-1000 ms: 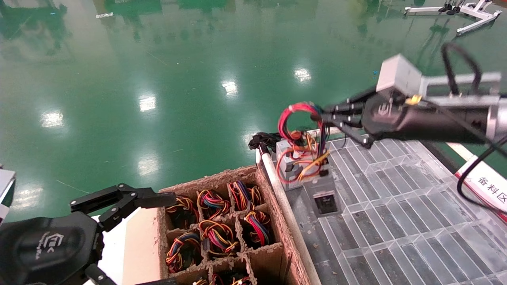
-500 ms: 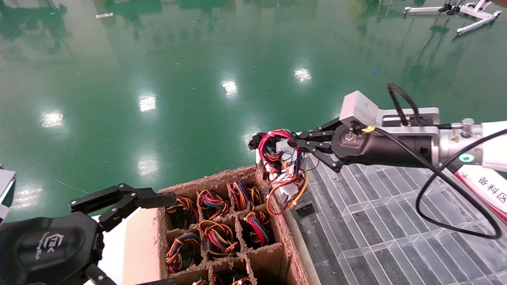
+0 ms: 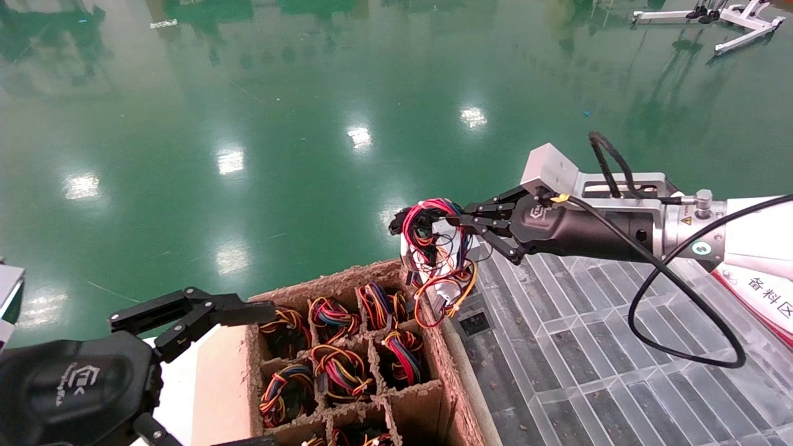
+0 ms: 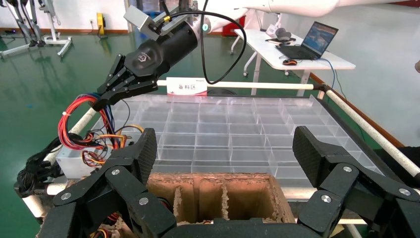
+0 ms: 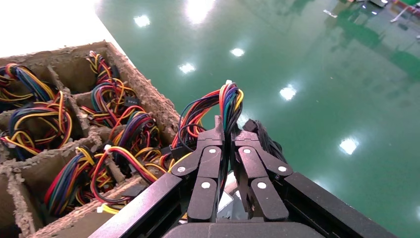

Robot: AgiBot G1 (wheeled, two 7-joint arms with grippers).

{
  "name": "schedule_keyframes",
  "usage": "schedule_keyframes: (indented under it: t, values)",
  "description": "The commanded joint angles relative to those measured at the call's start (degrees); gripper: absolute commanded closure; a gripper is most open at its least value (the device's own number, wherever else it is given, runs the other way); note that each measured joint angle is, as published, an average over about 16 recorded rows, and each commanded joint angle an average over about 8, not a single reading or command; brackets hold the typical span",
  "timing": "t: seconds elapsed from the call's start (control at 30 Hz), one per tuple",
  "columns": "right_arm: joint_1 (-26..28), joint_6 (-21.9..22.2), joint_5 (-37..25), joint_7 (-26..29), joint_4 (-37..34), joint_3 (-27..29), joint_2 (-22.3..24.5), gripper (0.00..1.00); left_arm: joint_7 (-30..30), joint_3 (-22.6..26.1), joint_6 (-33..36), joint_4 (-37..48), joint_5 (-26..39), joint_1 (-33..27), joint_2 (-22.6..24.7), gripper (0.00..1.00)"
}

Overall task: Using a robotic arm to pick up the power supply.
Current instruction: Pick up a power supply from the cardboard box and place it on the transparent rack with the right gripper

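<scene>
Holding the power supply (image 3: 447, 248) by its looped bundle of wires (image 3: 427, 229), the right gripper (image 3: 461, 224) reaches out from the right side of the head view, above the far left corner of the clear plastic grid tray (image 3: 595, 347). Its two black fingers are pressed together on the coloured wires, which in the right wrist view (image 5: 225, 106) come up between the fingertips (image 5: 216, 130). The small grey box hangs under the bundle, with red and orange wires drooping below it, and it is lifted off the tray, near the far right corner of the brown cardboard crate (image 3: 347, 347). In the left wrist view the same gripper (image 4: 101, 101) is seen farther away, with the red wire loop (image 4: 74, 124) hanging from its tip and the grey box (image 4: 77, 161) low beside the white tube rail (image 4: 233, 85) of the tray frame. The compartments of the crate hold more coiled wire bundles (image 3: 337, 368) in red, yellow, blue and orange. The left gripper (image 3: 241, 310) stays low at the near left side, beside the crate, with its fingers (image 4: 133, 158) spread wide apart and nothing between them. The green shiny floor (image 3: 248, 124) lies behind everything.
</scene>
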Motion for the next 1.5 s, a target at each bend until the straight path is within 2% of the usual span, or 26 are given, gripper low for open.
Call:
schedule_keyframes:
  t: [0.03,0.5,0.9,0.93,0.97,1.13,1.17,1.2,1.5]
  values:
    - [0.29,0.15,0.07,-0.97,-1.66,0.07,-0.32,1.0,0.0,0.0,0.0,0.0,0.0,0.0,0.0,0.0]
    - [-0.33,3.3,1.52,-5.24,-9.24,1.24,0.56,1.0,0.0,0.0,0.0,0.0,0.0,0.0,0.0,0.0]
    - [-2.02,11.48,2.48,-6.6,-11.8,1.95,1.21,0.99,0.0,0.0,0.0,0.0,0.0,0.0,0.0,0.0]
    - [-2.12,11.81,2.54,-6.65,-11.85,1.99,1.16,0.93,0.0,0.0,0.0,0.0,0.0,0.0,0.0,0.0]
    - [-2.23,12.08,2.59,-6.69,-11.88,2.02,1.1,0.82,0.0,0.0,0.0,0.0,0.0,0.0,0.0,0.0]
    - [-2.61,12.96,2.75,-6.82,-12.05,2.13,0.78,0.2,0.0,0.0,-0.01,0.0,-0.01,0.01,0.0,0.0]
    - [-2.66,13.04,2.77,-6.83,-12.08,2.14,0.73,0.09,0.0,0.0,-0.01,0.01,-0.01,0.01,0.0,0.0]
    - [-2.7,13.11,2.79,-6.84,-12.11,2.16,0.68,0.02,0.0,0.0,-0.01,0.01,-0.01,0.01,-0.01,0.0]
    - [-2.7,12.93,2.79,-6.76,-12.06,2.16,0.56,0.0,0.0,0.0,-0.01,0.01,-0.01,0.01,-0.01,0.0]
